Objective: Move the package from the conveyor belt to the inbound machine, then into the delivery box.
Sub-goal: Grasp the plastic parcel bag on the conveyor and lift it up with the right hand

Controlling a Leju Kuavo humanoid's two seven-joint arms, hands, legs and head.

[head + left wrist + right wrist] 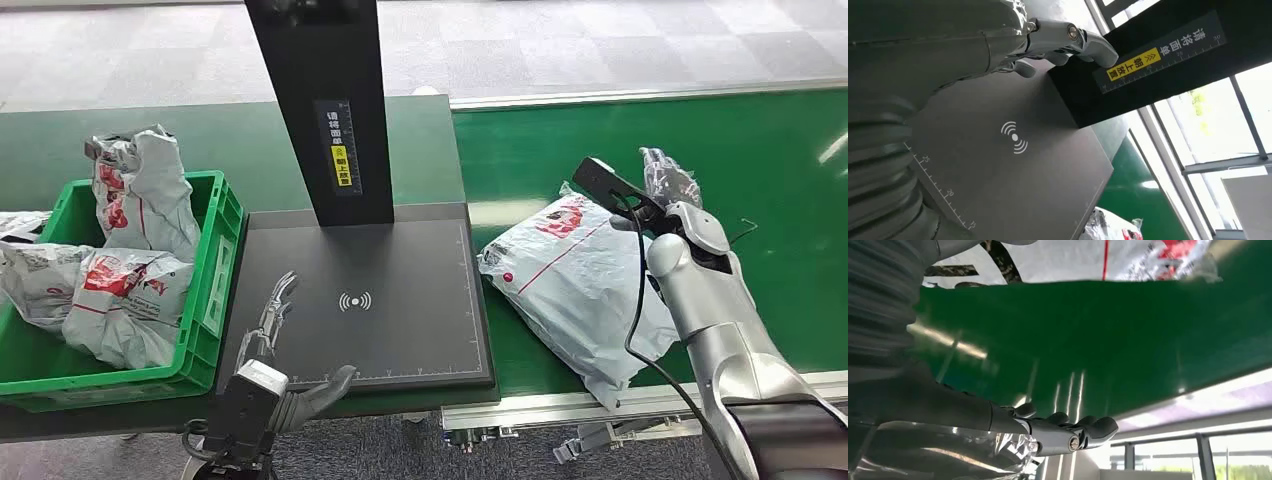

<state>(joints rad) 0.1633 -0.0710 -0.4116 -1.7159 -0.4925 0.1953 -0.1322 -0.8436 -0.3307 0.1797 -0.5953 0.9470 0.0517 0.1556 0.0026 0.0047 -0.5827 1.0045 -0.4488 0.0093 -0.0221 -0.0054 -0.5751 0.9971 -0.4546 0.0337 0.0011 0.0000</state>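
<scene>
Fingers of the left hand [285, 345] lie spread and empty at the near left corner of the scanner pad [400, 320], thumb out to the side. Right of the pad, the package [575, 275] lies on the green belt [780, 180], just at the right forearm. Farther out, the right hand [668, 180] hovers above the belt beyond the package, fingers apart, holding nothing. Left of the pad, a green crate [215, 300] holds more bags [120, 290].

head view looks forward and down from above both hands. left wrist view sits close behind the left hand [1068, 47], facing the scanner plate [1013, 170]; right wrist view faces the conveyor belt [1098, 340].
</scene>
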